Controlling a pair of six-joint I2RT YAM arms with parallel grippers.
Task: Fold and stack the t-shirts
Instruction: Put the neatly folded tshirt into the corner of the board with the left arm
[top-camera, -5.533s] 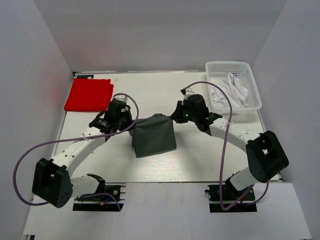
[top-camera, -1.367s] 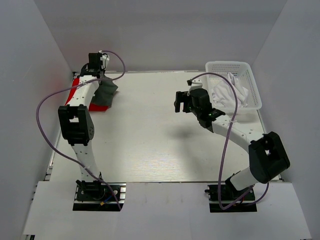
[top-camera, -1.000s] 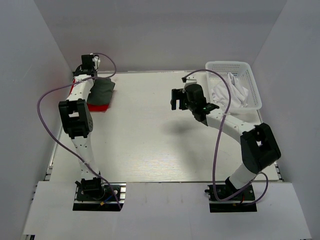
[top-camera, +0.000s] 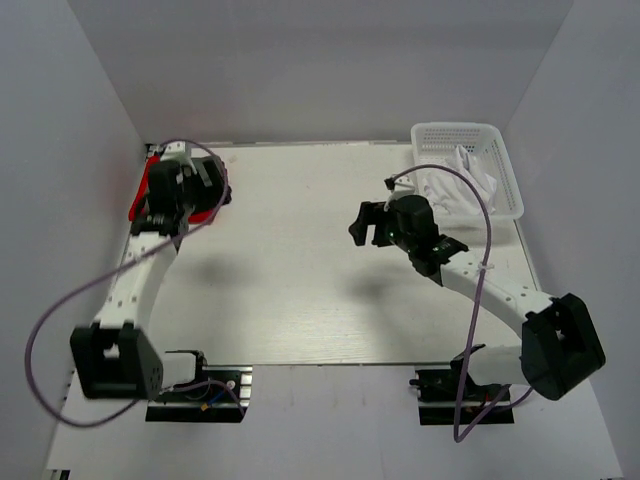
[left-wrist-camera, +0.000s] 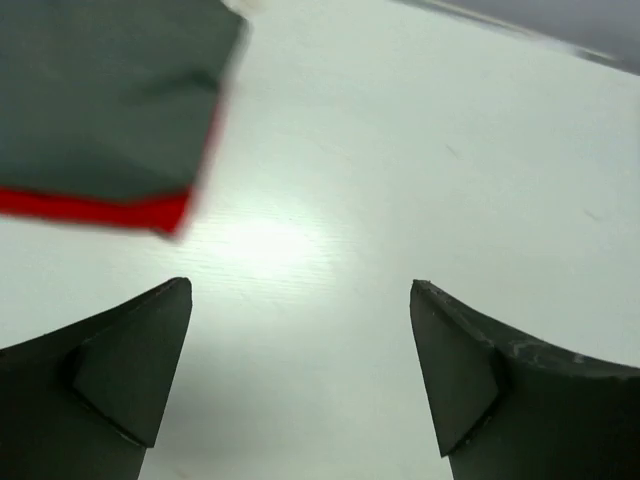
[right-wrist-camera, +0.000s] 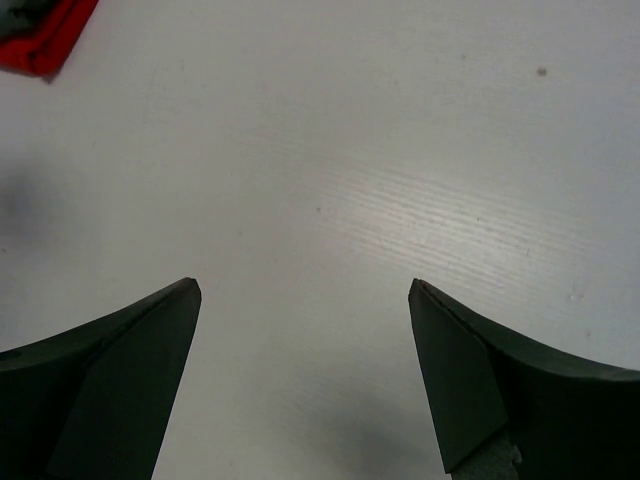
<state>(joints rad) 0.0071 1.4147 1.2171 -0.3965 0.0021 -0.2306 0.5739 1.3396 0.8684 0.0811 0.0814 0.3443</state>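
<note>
pale wood-grain counter (top-camera: 300, 300) carries the whole job. mid-counter, the right arm's fingers (right-wrist-camera: 100, 385) stand wide apart and hold nothing. farther off on the left, the left arm's fingers (left-wrist-camera: 95, 385) are just as wide and empty, near the dark grey t-shirt (left-wrist-camera: 100, 90) lying folded on the red t-shirt (left-wrist-camera: 90, 208) (a red edge peeks out below). at the far right, the white t-shirt (top-camera: 468, 178) sits crumpled in the basket (top-camera: 455, 128). fetching it looks next: pinch one high fold and lift straight up, so the basket stays put.

Upper t-shirt (left-wrist-camera: 100, 90) lies on lower t-shirt (left-wrist-camera: 80, 208), far-left.
</note>
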